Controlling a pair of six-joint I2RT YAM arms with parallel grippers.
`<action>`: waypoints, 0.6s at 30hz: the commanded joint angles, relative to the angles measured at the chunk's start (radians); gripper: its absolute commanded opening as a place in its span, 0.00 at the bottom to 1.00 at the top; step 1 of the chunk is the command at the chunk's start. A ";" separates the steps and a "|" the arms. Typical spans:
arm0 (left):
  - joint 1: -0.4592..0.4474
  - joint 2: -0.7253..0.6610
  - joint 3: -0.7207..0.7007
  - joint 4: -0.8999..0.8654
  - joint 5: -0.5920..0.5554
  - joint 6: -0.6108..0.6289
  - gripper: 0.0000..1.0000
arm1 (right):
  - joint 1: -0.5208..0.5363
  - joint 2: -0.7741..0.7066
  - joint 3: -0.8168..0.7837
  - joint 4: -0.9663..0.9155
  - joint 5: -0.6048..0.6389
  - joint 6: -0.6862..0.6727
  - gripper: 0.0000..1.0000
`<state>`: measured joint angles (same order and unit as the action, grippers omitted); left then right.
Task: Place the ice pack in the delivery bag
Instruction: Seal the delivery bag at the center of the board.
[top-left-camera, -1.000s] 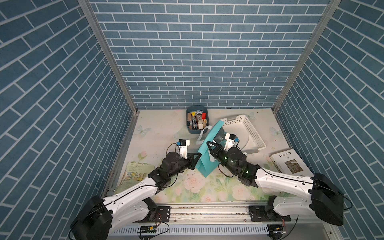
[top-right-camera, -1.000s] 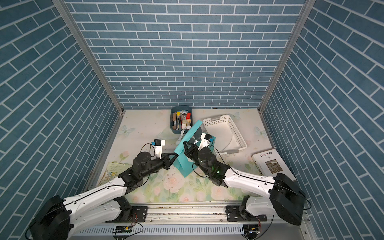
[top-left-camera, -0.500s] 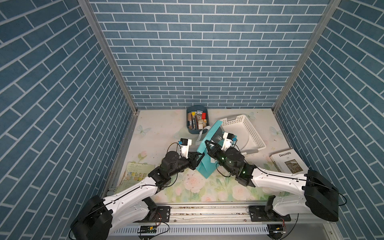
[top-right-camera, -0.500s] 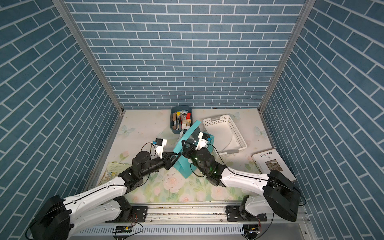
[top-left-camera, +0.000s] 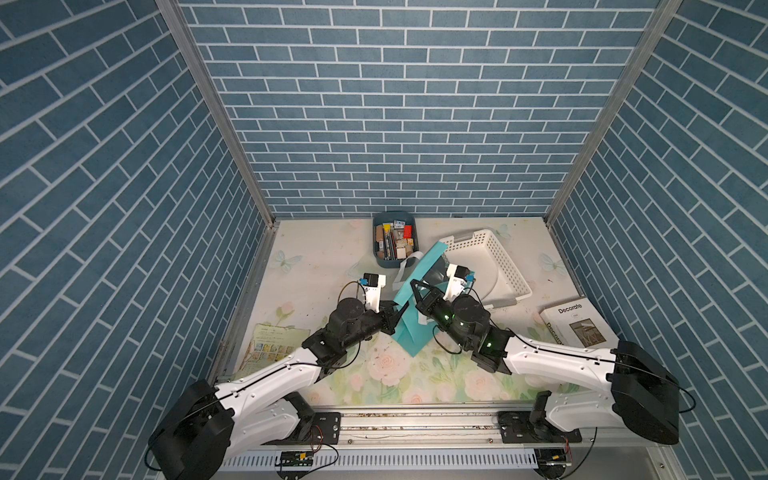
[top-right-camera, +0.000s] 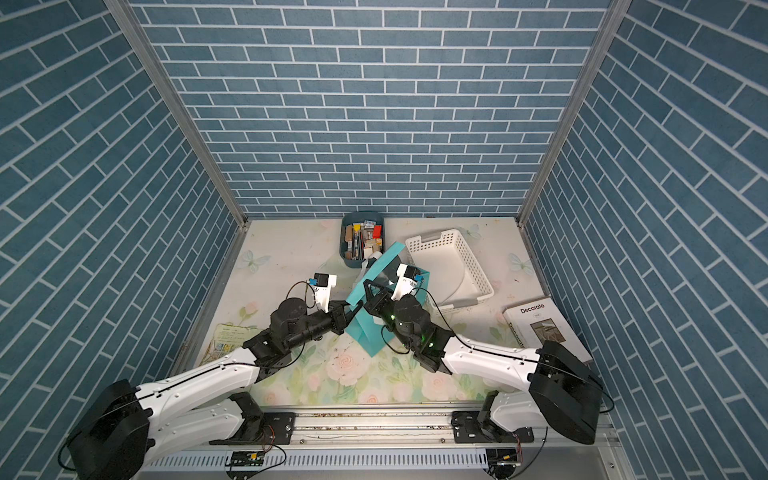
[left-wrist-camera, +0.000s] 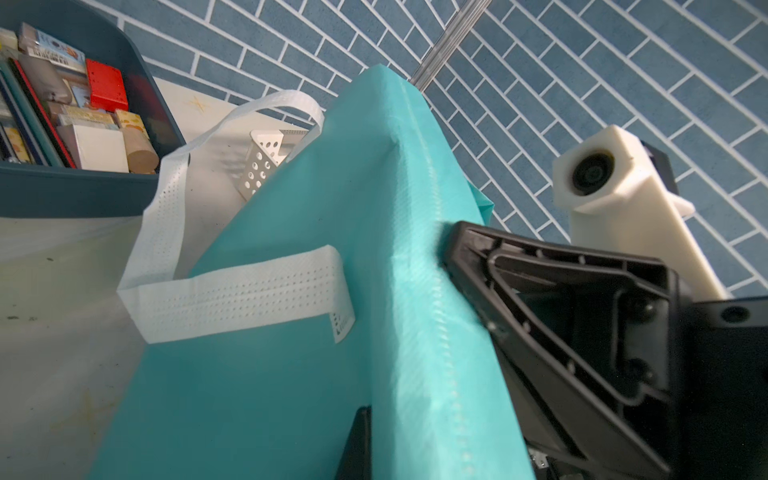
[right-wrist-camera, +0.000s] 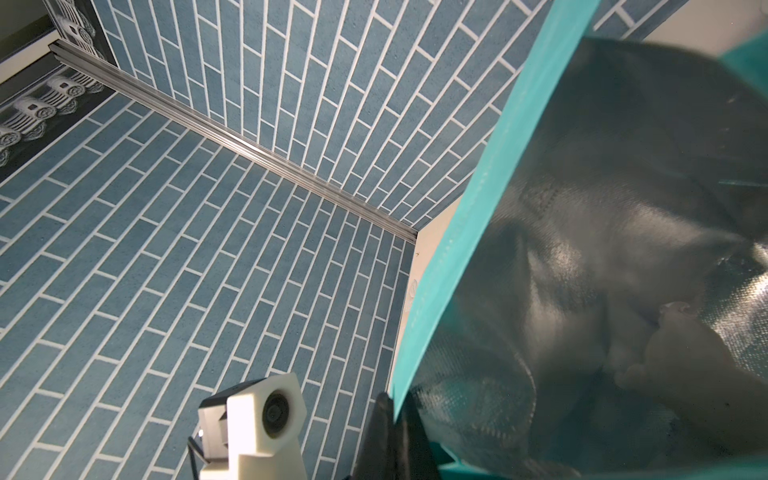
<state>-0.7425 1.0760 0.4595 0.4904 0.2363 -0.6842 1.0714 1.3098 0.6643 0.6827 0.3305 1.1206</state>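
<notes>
The teal delivery bag (top-left-camera: 409, 332) (top-right-camera: 365, 332) stands tilted at mid table in both top views, its silver-lined mouth facing up and to the right. My left gripper (top-left-camera: 400, 311) (top-right-camera: 352, 309) is shut on a fold of the bag's side (left-wrist-camera: 291, 374), with one black finger (left-wrist-camera: 358, 440) showing. My right gripper (top-left-camera: 413, 284) (right-wrist-camera: 395, 401) is shut on the teal rim (right-wrist-camera: 478, 232). A pale blurred lump (right-wrist-camera: 681, 345) lies low inside the foil lining; I cannot tell whether it is the ice pack.
A dark blue bin (top-left-camera: 380, 253) of small items stands just behind the bag. The white perforated basket (top-left-camera: 505, 266) is to its right. A "Decorate" book (top-left-camera: 575, 322) lies at the right edge, a printed sheet (top-left-camera: 274, 349) at the front left.
The right gripper has edged slightly left with the bag's rim. The left gripper stays at the bag's side, and the bag stands about as before.
</notes>
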 joint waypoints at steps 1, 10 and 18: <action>0.002 0.002 0.013 0.037 -0.069 -0.054 0.00 | 0.011 -0.037 -0.007 -0.035 0.003 -0.044 0.00; 0.003 0.016 0.025 -0.017 -0.154 -0.109 0.00 | 0.025 -0.073 0.026 -0.141 0.019 -0.054 0.00; 0.002 -0.017 0.025 -0.091 -0.266 -0.131 0.00 | 0.048 -0.050 0.180 -0.405 0.075 -0.149 0.00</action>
<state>-0.7609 1.0779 0.4736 0.4461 0.1326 -0.7845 1.0992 1.2762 0.7811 0.3927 0.3717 1.0554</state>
